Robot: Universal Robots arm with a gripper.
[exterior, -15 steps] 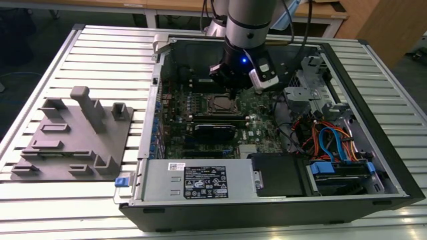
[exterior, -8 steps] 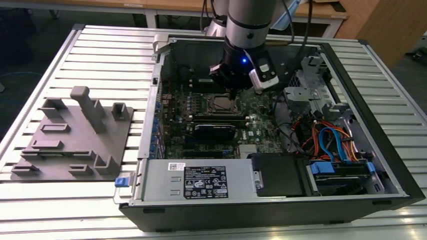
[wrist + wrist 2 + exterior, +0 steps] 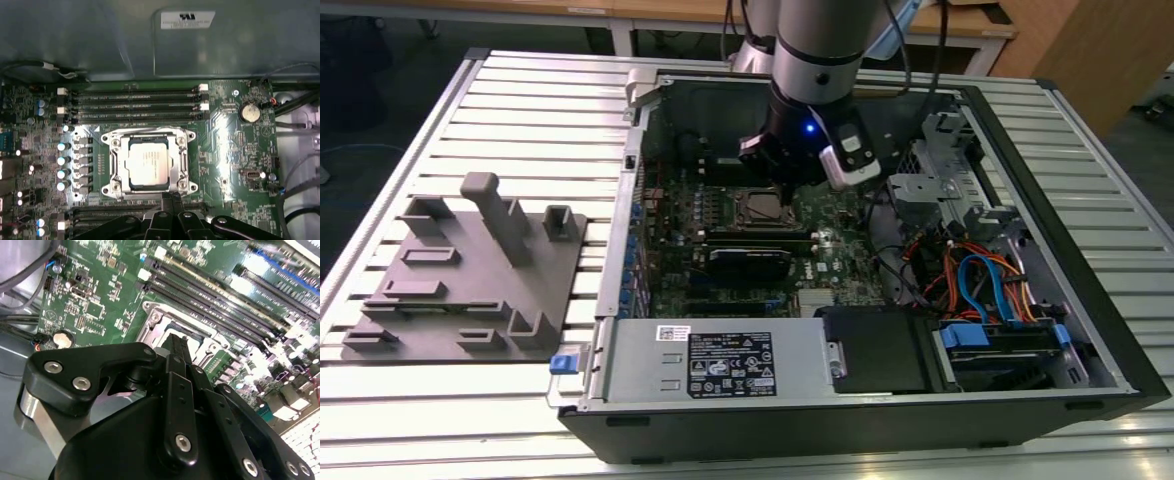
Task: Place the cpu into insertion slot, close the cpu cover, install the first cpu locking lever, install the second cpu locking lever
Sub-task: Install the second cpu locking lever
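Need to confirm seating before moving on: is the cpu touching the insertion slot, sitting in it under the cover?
Touching. In the first wrist view the cpu lies flat inside the insertion slot, with the cpu cover framing its metal top.

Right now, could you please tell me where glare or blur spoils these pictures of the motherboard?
In the first wrist view, glare streaks the green board beside the cpu cover, yet the cpu stays sharp. In the second wrist view, bright patches wash out the memory slots, and the pincer is close and soft. In the exterior view, the table slats gleam.
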